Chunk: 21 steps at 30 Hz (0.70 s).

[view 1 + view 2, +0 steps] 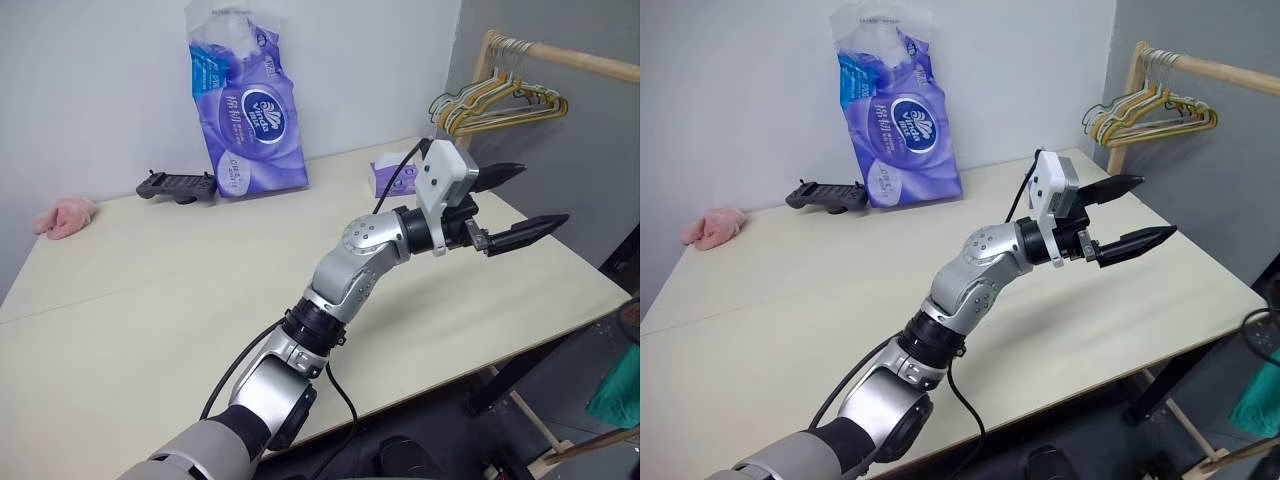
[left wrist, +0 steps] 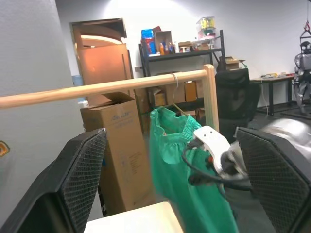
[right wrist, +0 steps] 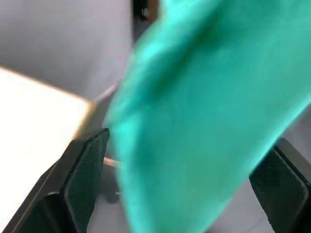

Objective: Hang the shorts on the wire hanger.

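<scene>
Left arm [image 1: 345, 275]: silver jointed shells, black cable alongside, white wrist block, 2 black pointed fingers [image 1: 528, 230].

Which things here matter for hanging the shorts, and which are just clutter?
Job: shorts, hanging from the wooden rail.
Lying about: tissue pack, pink cloth, black controller, small tissue box, bunched hangers.

Your left end effector [image 1: 512, 204] hung open above the tabletop [image 1: 150, 290], and the shorts [image 1: 618, 385] showed beside its edge.
</scene>
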Each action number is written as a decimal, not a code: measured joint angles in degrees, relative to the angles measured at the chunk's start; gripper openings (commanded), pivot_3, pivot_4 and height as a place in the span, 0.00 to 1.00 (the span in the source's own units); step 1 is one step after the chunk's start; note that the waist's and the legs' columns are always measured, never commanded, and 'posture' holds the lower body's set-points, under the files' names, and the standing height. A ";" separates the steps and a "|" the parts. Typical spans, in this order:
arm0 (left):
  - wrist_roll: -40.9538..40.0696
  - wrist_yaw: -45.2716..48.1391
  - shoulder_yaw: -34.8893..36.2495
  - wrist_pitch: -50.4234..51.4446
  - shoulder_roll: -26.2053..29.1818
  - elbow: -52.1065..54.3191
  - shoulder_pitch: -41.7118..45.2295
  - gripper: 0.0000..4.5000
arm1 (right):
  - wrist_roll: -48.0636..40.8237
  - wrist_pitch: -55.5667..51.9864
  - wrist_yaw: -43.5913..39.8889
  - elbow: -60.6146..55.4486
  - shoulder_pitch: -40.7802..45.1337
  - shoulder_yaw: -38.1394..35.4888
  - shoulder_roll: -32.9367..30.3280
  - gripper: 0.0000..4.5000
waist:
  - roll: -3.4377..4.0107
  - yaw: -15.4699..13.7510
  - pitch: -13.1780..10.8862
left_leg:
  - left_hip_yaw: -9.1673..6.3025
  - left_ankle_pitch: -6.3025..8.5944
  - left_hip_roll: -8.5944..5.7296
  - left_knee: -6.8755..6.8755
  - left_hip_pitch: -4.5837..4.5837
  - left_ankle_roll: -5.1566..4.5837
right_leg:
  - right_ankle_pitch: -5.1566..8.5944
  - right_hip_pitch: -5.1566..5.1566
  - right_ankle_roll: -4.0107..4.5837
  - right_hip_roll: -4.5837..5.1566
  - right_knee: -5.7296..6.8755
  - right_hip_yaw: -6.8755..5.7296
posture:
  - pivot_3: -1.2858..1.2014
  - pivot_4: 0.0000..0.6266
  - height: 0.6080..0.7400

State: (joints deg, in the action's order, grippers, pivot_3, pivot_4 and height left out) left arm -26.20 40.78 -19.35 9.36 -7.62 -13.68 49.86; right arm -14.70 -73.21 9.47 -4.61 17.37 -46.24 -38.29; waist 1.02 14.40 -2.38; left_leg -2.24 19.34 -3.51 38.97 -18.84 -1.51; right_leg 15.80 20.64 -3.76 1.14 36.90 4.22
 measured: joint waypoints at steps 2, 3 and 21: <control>-0.14 -0.07 0.05 0.07 0.00 0.00 0.00 1.00 | 0.41 -7.37 1.46 -12.19 -0.48 -0.46 6.09 0.97 | -0.03 -0.31 -0.03 | -0.06 0.03 0.07 0.00 -0.08 0.06 | 0.00 0.11 0.00 0.00 0.03 -0.03 | 0.39 0.11 1.00; -0.19 -0.09 0.05 0.10 0.00 0.01 0.00 1.00 | 0.57 -9.64 1.75 -15.51 -0.52 -0.35 7.94 0.97 | 0.00 -0.43 -0.07 | -0.06 0.04 0.07 0.00 -0.11 0.07 | 0.00 0.14 0.00 0.00 0.03 -0.03 | 0.39 0.11 1.00; 8.02 -9.14 6.28 -1.58 4.36 -3.39 -5.55 1.00 | 5.14 2.75 -3.94 -23.20 9.90 28.90 22.80 0.97 | 0.11 -0.64 -0.46 | -0.30 -0.01 0.06 0.03 -0.71 0.14 | -0.25 1.10 0.43 0.11 0.24 -0.21 | 0.44 0.08 1.00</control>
State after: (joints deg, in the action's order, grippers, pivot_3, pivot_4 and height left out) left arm -18.18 31.64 -13.08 7.78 -3.26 -17.07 44.32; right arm -9.55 -70.46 5.53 -27.81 27.27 -17.34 -15.49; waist 1.13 13.76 -2.85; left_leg -2.55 19.33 -3.45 38.99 -19.55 -1.37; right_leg 15.54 21.74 -3.34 1.24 37.15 4.01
